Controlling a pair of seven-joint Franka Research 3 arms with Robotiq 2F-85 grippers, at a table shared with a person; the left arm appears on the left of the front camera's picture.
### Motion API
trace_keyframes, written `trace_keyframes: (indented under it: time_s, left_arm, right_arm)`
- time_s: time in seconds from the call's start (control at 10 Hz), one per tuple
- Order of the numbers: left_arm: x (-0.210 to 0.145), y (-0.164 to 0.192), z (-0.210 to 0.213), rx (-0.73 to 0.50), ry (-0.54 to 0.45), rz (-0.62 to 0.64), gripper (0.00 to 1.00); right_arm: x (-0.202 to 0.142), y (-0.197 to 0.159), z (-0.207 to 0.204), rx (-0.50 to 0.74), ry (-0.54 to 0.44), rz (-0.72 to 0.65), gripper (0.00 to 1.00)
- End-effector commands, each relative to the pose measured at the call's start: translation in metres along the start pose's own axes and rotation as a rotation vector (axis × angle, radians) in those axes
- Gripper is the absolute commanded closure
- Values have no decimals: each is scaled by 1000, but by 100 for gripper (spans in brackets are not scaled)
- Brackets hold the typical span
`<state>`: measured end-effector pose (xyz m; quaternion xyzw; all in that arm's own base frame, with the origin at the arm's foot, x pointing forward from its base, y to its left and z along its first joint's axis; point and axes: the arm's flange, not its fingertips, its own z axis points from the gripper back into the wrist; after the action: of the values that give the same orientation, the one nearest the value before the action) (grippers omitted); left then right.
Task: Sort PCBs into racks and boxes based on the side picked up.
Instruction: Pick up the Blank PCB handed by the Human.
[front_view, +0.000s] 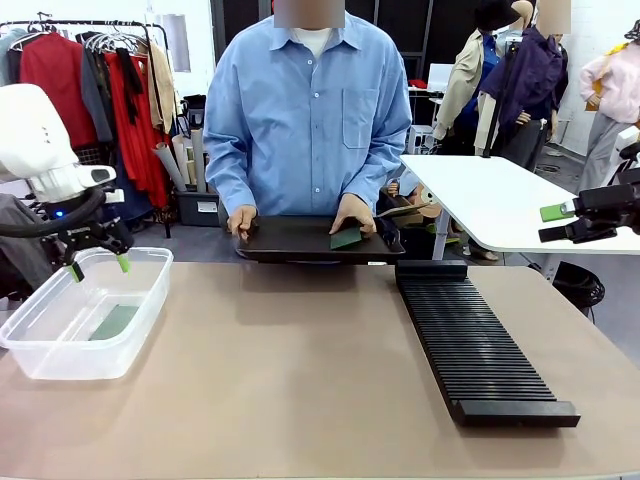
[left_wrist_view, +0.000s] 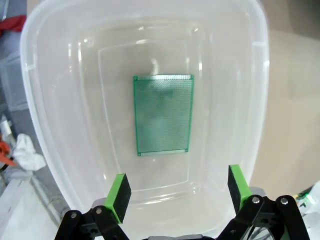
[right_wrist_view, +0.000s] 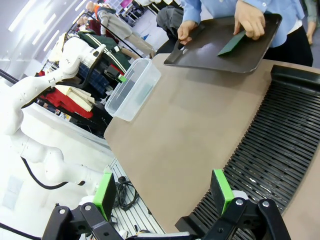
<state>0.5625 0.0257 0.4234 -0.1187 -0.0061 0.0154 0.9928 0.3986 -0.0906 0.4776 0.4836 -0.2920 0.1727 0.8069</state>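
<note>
My left pincer (left_wrist_view: 178, 192) hangs spread and empty over the box (left_wrist_view: 30, 65). One PCB (left_wrist_view: 163, 115) lies flat on the box floor, beyond my fingertips. My right pincer (right_wrist_view: 163, 191), also spread, hovers to the right of the rack (right_wrist_view: 270, 140). A person's hand (front_view: 353, 213) partly covers the smaller PCB (front_view: 346, 238) on the tray (front_view: 285, 240).

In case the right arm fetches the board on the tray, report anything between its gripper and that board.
The person's hand rests on the small PCB on the black tray, covering its far edge. Otherwise nothing visible stands between it and the right gripper.
</note>
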Motion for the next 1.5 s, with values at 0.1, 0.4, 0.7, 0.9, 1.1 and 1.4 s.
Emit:
trace_keyframes:
  time_s: [0.1,0.4,0.7,0.9,1.1,1.4]
  left_arm:
    - [1,28,26,-323,-77,-75,0]
    - [7,36,43,-565,-109,-80,0]
    - [19,39,54,-870,-70,-89,0]
    - [20,35,61,-955,-98,-122,0]
    - [19,29,65,-996,-73,-161,0]
    - [17,27,64,-973,-76,-129,0]
  right_arm:
    - [3,2,0,2,-9,-5,0]
    - [3,2,0,2,-9,-5,0]
    - [3,2,0,2,-9,-5,0]
    - [3,2,0,2,-9,-5,0]
    - [3,2,0,2,-9,-5,0]
    - [3,2,0,2,-9,-5,0]
